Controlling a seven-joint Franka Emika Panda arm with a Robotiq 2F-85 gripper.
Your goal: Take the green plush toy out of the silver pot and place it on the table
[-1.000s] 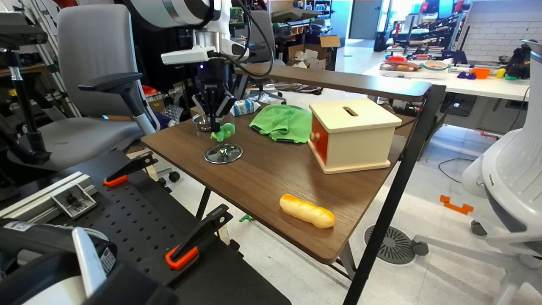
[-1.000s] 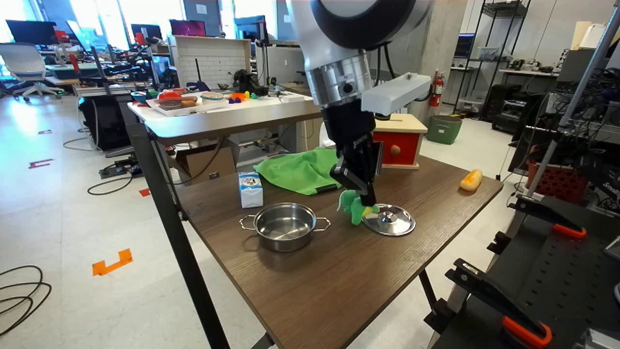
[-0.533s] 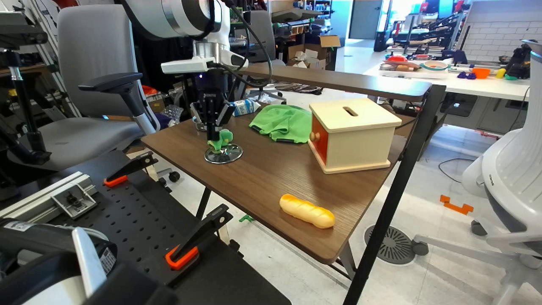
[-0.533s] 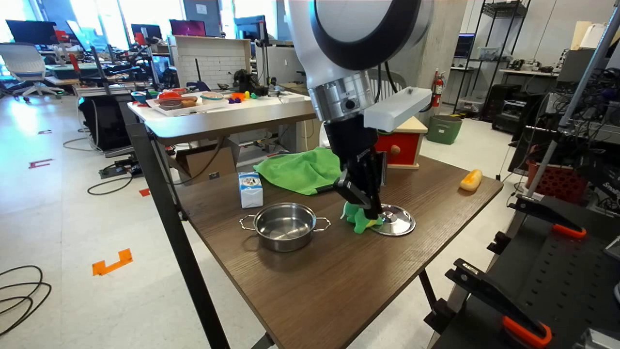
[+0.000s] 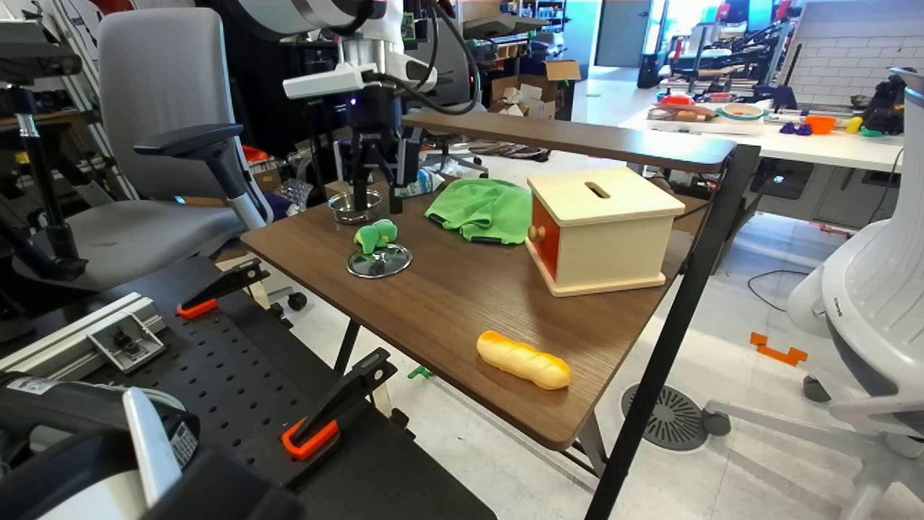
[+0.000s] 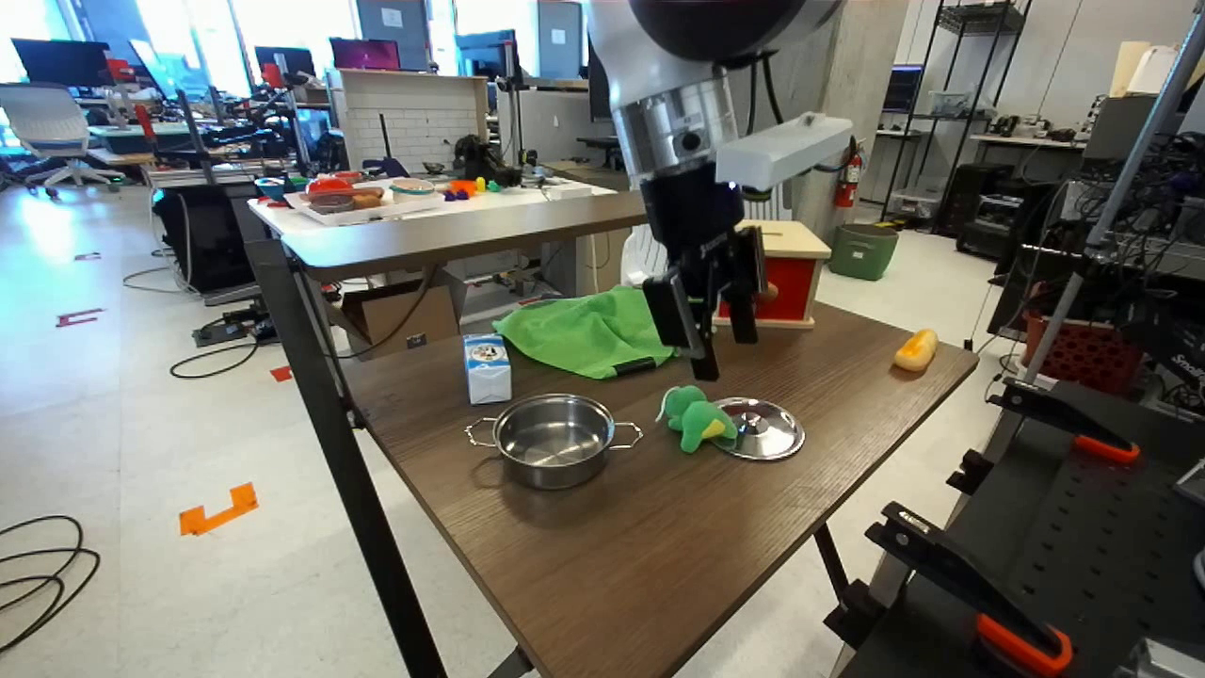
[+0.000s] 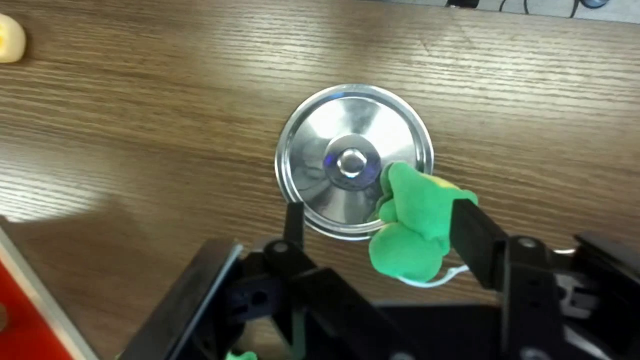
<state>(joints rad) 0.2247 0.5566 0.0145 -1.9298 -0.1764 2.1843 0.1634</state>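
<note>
In an exterior view, you see the gripper (image 5: 378, 206) above the green plush toy (image 5: 376, 235), its fingers apart, partly covering the silver pot (image 5: 343, 213) and blue-and-white carton (image 5: 423, 183). In an exterior view, note the toy overlapping the rim of the pot lid (image 6: 767, 435), near the pot; the wooden box (image 6: 795, 282) is partly hidden. In the wrist view, a finger masks part of the toy, the bread (image 7: 10, 40) is cut off, and you cannot identify the lower-edge green patch (image 7: 242, 356).

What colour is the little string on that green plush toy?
White; the string on the toy shows best in the wrist view.
</note>
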